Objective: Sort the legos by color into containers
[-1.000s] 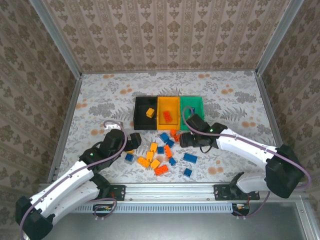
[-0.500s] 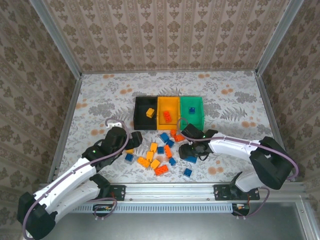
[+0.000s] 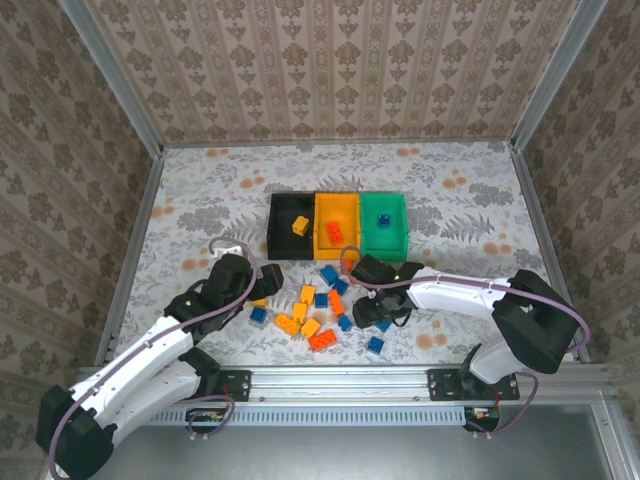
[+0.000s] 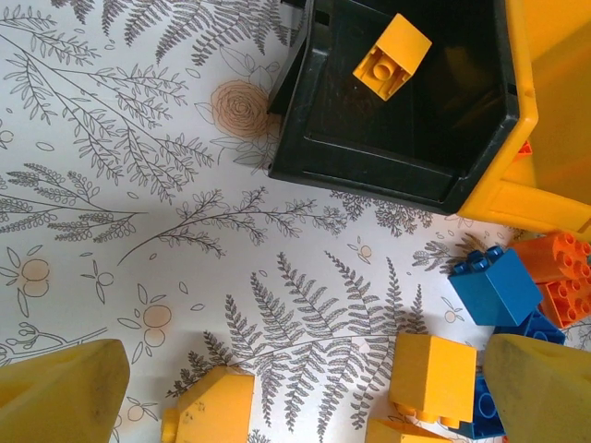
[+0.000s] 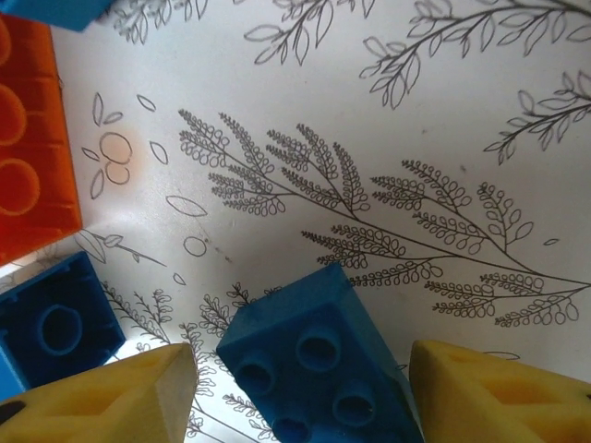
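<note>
Three joined containers stand in a row: black point(image 3: 281, 240), yellow-orange point(image 3: 336, 246) and green point(image 3: 384, 240). A yellow lego point(image 4: 392, 55) lies in the black one and a red-orange lego point(image 3: 334, 232) in the yellow-orange one. Loose legos point(image 3: 310, 310) lie scattered in front of them. My right gripper point(image 5: 305, 397) is low over a blue lego point(image 5: 319, 369), one yellow finger point(image 5: 102, 397) on each side with small gaps, open. My left gripper point(image 4: 305, 406) is open wide above the cloth, with nothing between its fingertips.
The patterned cloth point(image 3: 200, 200) covers the table. A metal frame point(image 3: 130, 240) and wallpapered walls close it in. In the right wrist view, a red-orange brick point(image 5: 32, 148) and a dark blue brick point(image 5: 55, 323) lie left of the jaws. Another blue brick point(image 3: 375, 345) lies near the front rail.
My right gripper has come away from the green container toward the near side, down onto the blue lego, and its jaws have narrowed. The left arm has barely moved.
</note>
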### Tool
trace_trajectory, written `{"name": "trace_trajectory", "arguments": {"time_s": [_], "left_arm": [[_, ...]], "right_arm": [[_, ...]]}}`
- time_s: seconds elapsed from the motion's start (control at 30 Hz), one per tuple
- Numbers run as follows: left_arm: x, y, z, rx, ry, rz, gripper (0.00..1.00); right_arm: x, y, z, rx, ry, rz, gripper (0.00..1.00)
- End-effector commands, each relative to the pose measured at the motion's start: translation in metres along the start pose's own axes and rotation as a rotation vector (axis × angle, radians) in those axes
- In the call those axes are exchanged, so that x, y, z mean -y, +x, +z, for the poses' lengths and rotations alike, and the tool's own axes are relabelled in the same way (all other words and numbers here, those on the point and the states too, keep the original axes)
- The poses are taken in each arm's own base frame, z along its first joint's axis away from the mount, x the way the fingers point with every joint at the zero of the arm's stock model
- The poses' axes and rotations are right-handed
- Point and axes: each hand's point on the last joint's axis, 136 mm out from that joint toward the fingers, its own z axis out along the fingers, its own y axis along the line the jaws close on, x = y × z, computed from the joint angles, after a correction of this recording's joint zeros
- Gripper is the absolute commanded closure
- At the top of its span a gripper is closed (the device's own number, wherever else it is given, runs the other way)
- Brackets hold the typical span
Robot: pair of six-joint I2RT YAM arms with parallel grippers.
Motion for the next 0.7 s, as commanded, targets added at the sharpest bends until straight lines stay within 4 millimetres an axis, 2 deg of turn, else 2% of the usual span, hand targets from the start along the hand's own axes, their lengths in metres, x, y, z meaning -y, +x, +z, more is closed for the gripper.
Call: {"name": "trace_trajectory", "arguments": {"time_s": [0.0, 0.1, 0.2, 0.4, 0.57, 0.67], "left_arm": [[0.0, 0.001, 0.002, -0.002, 0.009, -0.021, 0.0], [-0.001, 0.002, 0.002, -0.006, 0.006, -0.023, 0.0], [-0.001, 0.002, 0.002, -0.006, 0.008, -0.026, 0.0], [0.0, 0.002, 0.002, -0.007, 0.012, -0.024, 0.0], [0.002, 0.0, 0.001, -0.004, 0.021, -0.02, 0.0], [0.003, -0.002, 0.0, 0.0, 0.022, -0.019, 0.0]], "right_arm": [[0.01, 0.005, 0.002, -0.03, 0.081, -0.011, 0.38], [0.011, 0.004, 0.007, -0.035, 0.099, -0.012, 0.44], [0.012, 0.001, 0.009, -0.026, 0.103, -0.005, 0.55], [0.013, -0.009, -0.003, 0.039, 0.106, 0.0, 0.7], [0.027, -0.034, -0.038, 0.161, 0.12, 0.045, 0.74], [0.038, -0.064, -0.08, 0.294, 0.089, 0.097, 0.74]]}}
